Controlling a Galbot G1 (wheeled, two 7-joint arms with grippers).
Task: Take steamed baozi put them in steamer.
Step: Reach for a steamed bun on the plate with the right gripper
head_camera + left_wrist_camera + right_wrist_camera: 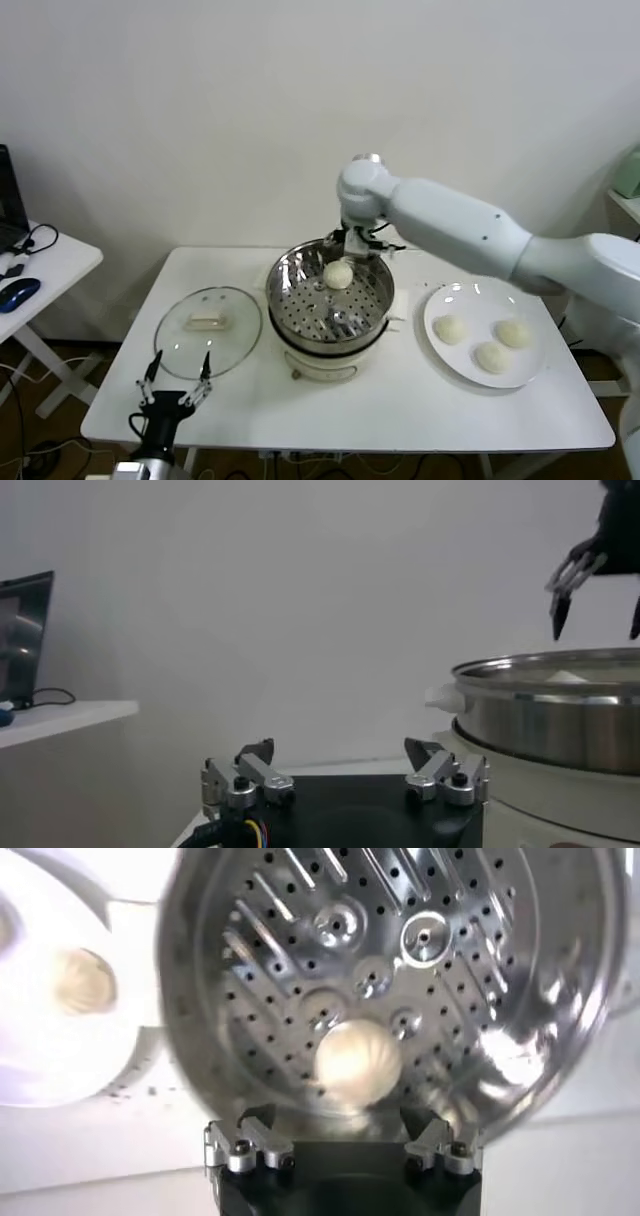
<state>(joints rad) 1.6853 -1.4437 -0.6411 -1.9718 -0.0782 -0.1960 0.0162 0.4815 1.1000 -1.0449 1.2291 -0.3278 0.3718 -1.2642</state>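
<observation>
Left gripper (178, 380): I see it parked at the near edge of the table (400, 410), low on my left. Its 2 fingers (250, 770) stand apart and nothing is between them. It points toward the lid.
Lid (208, 330): flat glass, it lies on the table just beyond the left gripper and beside the steamer, on its left.
Steamer (330, 300): shiny steel basket with holes in the bottom, on a white pot base (320, 362), in the middle of the table.
Plate (487, 332): white and round, on the table at the right of the steamer, near it but not touching.
Baozi on plate: I count 3, one at the left (450, 328), one at the front (492, 356), one at the right (515, 333). They lie apart from each other.
Baozi in steamer (338, 274): 1 bun, it rests on the perforated bottom in the far part of the basket. From the right wrist view (358, 1060) no finger touches it.
Right gripper (350, 246): it hangs over the far rim of the steamer, just above the bun. Its claw is spread wide and holds nothing; the fingertips (258, 1120) are free on both sides of the bun.
Right arm (470, 235): it reaches from my right, over the plate, to the steamer.
Side table (45, 265): far left, with a blue mouse (18, 292) and a cable on it.
</observation>
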